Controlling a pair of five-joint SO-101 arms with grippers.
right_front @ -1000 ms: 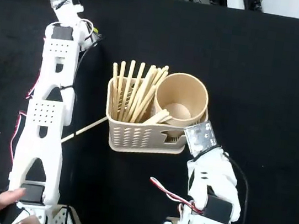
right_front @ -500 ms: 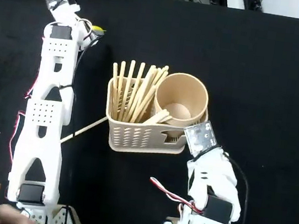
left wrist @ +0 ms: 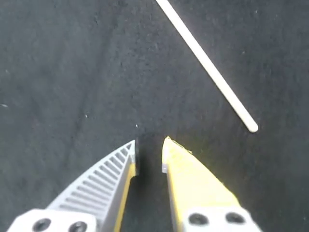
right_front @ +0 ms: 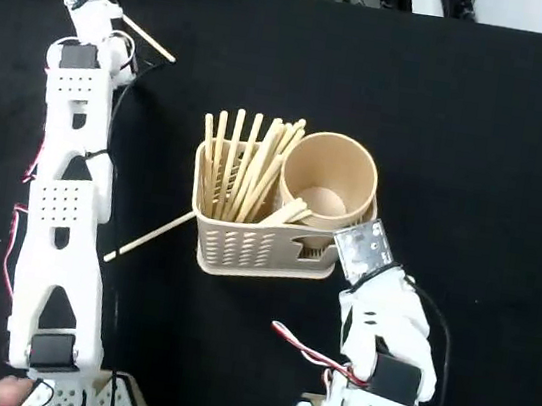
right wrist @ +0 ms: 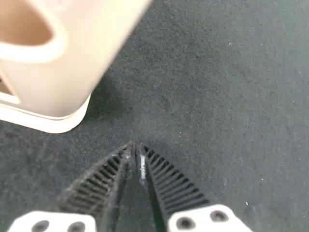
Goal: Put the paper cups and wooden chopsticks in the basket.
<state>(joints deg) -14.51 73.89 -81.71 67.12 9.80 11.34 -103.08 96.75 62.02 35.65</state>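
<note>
1. Nearest me, my right gripper (right wrist: 136, 151) hangs low over the black-clothed desk (right_front: 497, 174). Its fingers are pressed together on nothing, just beside the near right corner of the beige slotted plastic basket (right_front: 244, 250).
2. That basket sits mid-desk. It already carries a tan paper cup (right_front: 324, 202) in its right part and a sheaf of pale wooden chopsticks (right_front: 241, 164) leaning in its left part.
3. One loose wooden chopstick (right_front: 148, 237) lies on the desk to the basket's left. Its far end is at the basket's near left corner, and its long axis runs from there nearer and leftward.
4. Farthest off, at the far left, my left gripper (left wrist: 149, 155) points down at bare cloth, its fingers a narrow gap apart and empty.
5. A second loose wooden chopstick (left wrist: 207, 67) lies just to the right of my left gripper, clear of the fingers, its long axis slanting from far-left to near-right. I judge this one falls to my left arm, which is much the nearer. I would need to shift right and set my fingers across the stick's length.
</note>
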